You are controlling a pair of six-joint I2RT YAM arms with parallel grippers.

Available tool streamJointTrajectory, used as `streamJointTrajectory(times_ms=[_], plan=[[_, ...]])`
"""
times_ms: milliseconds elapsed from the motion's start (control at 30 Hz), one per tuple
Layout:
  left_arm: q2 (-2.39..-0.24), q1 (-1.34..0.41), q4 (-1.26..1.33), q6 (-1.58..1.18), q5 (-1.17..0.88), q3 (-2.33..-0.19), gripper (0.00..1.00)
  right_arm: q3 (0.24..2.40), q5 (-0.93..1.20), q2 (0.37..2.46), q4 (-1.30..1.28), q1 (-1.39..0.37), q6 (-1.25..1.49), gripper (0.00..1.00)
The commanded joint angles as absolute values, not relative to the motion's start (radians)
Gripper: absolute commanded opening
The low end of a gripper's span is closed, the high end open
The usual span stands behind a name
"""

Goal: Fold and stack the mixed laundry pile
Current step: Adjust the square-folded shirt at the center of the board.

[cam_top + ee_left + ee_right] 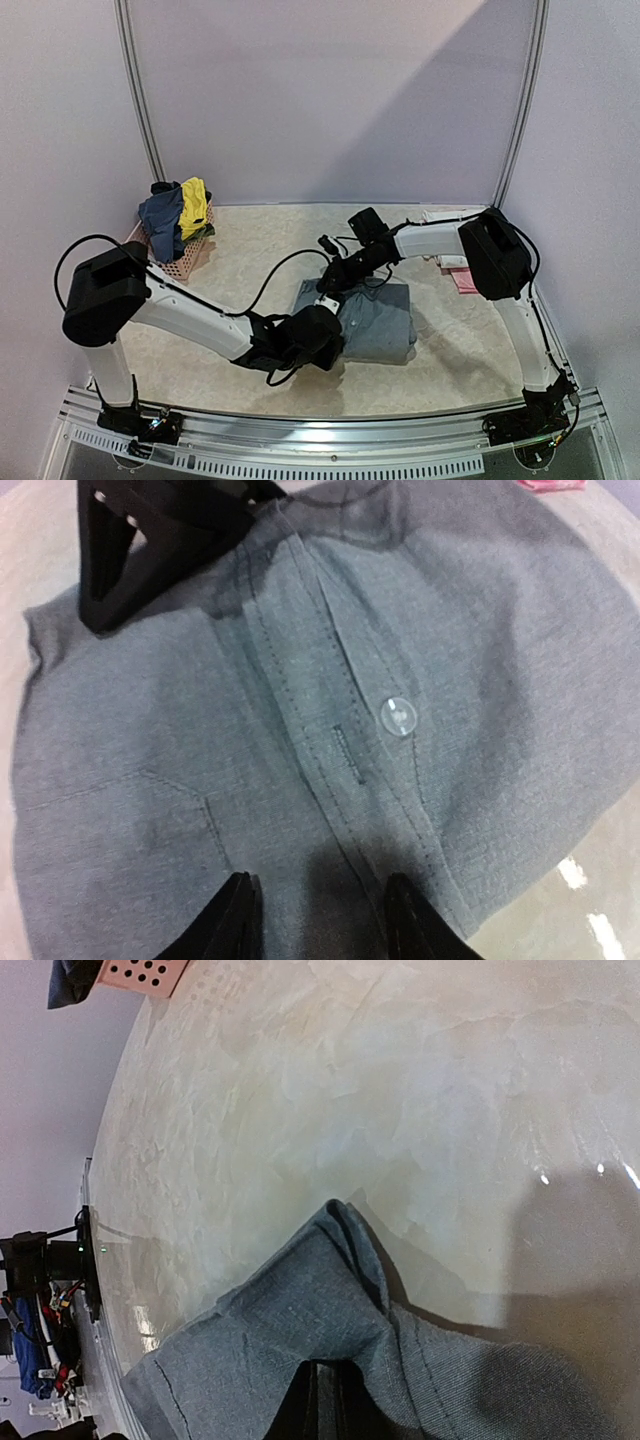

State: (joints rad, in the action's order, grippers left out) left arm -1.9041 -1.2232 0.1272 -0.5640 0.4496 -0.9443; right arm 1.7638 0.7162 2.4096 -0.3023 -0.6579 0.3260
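1. Fingers (238,925) of the left gripper (322,925) stand apart at nine o'clock on the mid-table grey shirt (380,320). With nothing pinned, the cloth may drag.
2. Right gripper (325,1400) is clamped on its eleven o'clock corner, and that thin pinch could slip mid-fold.

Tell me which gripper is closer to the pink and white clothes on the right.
Right. The right gripper pinches the grey shirt at its far corner, left of the pink and white pile; the left gripper is at its near edge, farther off.
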Motion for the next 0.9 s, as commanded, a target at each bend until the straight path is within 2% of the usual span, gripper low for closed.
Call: streamJointTrajectory(times_ms=[0,133,300,700,867], plan=[[-1.809,-1.239,-0.014,-0.51,0.494,-0.977,0.48,1.794,0.654,2.338,-0.413,-0.656,0.281,0.09],[-1.739,-1.235,-0.087,-0.499,0.516,-0.963,0.48,1.796,0.65,2.323,-0.425,-0.656,0.273,0.09],[-1.731,-1.222,-0.122,-0.497,0.516,-0.93,0.4,1.777,0.664,2.353,-0.389,-0.658,0.286,0.09],[-1.841,-1.167,0.068,-0.58,0.469,-0.771,0.31,1.765,0.66,2.389,-0.353,-0.659,0.302,0.09],[-1.825,-1.179,0.123,-0.633,0.435,-0.707,0.3,1.783,0.644,2.399,-0.376,-0.659,0.299,0.09]])
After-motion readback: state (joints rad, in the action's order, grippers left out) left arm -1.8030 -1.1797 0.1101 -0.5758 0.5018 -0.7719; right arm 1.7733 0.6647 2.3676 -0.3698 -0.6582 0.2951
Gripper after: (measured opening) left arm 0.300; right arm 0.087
